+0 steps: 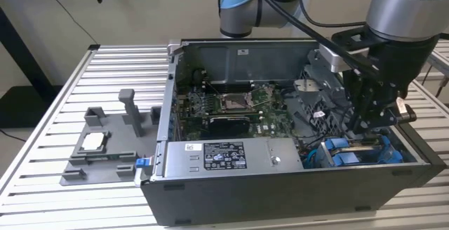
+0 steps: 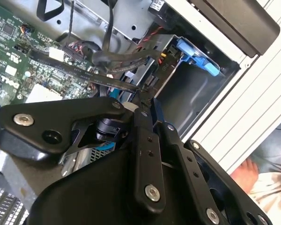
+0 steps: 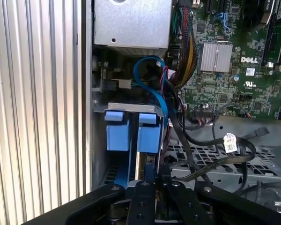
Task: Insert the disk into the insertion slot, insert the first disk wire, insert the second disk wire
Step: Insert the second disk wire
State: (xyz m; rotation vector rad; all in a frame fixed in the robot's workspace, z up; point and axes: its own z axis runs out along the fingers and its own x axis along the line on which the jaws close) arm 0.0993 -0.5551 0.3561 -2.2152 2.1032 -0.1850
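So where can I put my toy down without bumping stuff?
At the exterior view's left, the table slats between the grey fixture and the far edge are bare, as is the near corner. Inside the computer case it is crowded: the gripper, cables and blue insertion slot sit close together.

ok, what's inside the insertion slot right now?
In the insertion slot: two blue plastic tabs and a thin pale edge by them, possibly the disk. The gripper and black cables cover part of the rest.
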